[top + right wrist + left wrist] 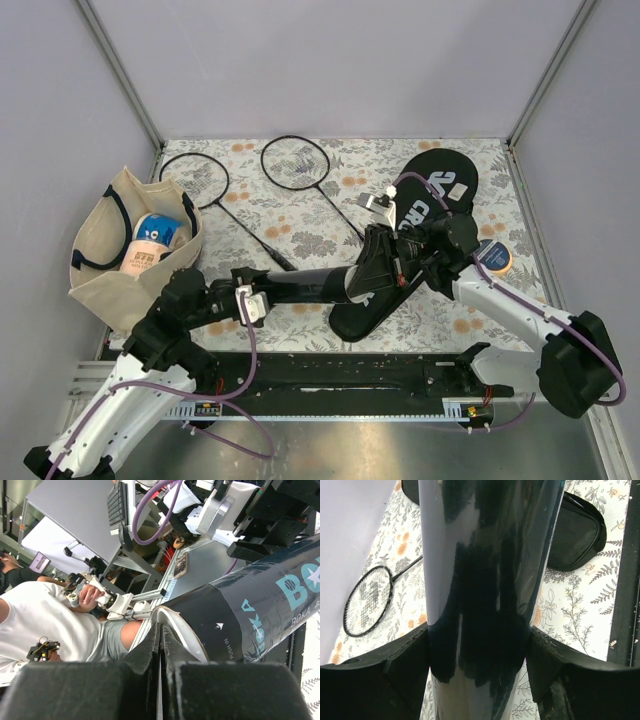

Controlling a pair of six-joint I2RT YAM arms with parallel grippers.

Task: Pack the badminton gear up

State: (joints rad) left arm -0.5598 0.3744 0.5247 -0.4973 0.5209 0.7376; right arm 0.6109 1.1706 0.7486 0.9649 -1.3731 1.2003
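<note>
The long black tube [310,287] is in the air above the table's front and is held at both ends. My left gripper [248,298] is shut around it; the left wrist view shows the tube [485,580] filling the space between the fingers. My right gripper [375,265] is shut at the tube's open end; in the right wrist view its fingertips [161,630] pinch the white-lined rim of the tube [260,610]. Two black racquets [195,180] [297,162] lie at the back. The black cover [440,185] lies under the right arm. No shuttlecock shows clearly.
A beige tote bag [110,260] with dark handles stands at the left, with a blue and white item inside. A tape roll [495,258] lies at the right beside my right arm. A black rail [350,370] runs along the near edge. Grey walls enclose the table.
</note>
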